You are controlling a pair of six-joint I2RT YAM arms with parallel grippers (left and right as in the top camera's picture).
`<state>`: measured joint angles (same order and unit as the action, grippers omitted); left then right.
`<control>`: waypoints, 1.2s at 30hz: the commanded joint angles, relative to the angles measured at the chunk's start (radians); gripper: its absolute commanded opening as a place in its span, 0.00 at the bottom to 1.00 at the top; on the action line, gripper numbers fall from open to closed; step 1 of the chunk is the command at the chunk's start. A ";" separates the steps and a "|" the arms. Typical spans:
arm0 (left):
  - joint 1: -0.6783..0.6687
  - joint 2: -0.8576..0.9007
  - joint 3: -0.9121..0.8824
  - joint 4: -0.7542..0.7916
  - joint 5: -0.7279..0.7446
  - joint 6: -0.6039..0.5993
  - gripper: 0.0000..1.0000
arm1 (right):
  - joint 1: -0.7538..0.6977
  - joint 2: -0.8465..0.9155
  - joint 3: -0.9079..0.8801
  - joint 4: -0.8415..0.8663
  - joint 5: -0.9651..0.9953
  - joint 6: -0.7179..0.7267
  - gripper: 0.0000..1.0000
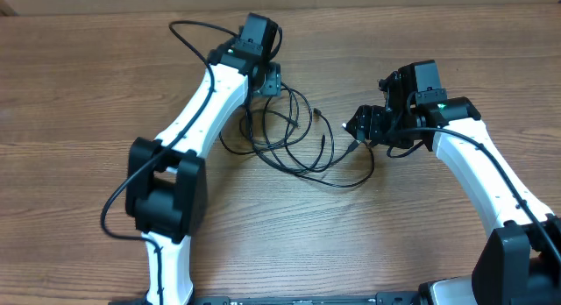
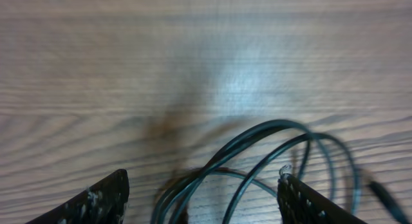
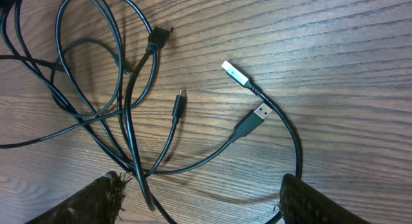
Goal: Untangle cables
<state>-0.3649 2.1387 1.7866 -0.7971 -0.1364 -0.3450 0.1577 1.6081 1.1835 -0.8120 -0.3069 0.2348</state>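
L hand (image 2: 203,199) apart over cables (image 3: 129,121), R hand (image 3: 206,198) apart near plugs (image 3: 235,73).

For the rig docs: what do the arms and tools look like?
The left arm and right arm have white tubular links and bulky black joint housings. A thick black cable runs along each. The left tool and right tool are black, with scuffed dark fingers. A green light glows on the right wrist.
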 commanded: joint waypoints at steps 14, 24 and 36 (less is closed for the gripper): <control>-0.002 0.140 0.003 -0.024 0.339 0.129 0.04 | -0.001 -0.018 0.009 -0.003 0.007 -0.008 0.76; 0.027 -0.047 0.142 -0.065 0.342 0.086 0.04 | -0.001 -0.018 0.009 -0.002 -0.038 -0.014 0.81; 0.028 -0.336 0.163 -0.069 0.727 0.085 0.04 | -0.001 -0.018 0.009 0.122 -0.461 -0.140 0.83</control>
<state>-0.3340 1.8183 1.9438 -0.8669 0.4553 -0.2859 0.1577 1.6081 1.1835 -0.7128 -0.6426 0.1192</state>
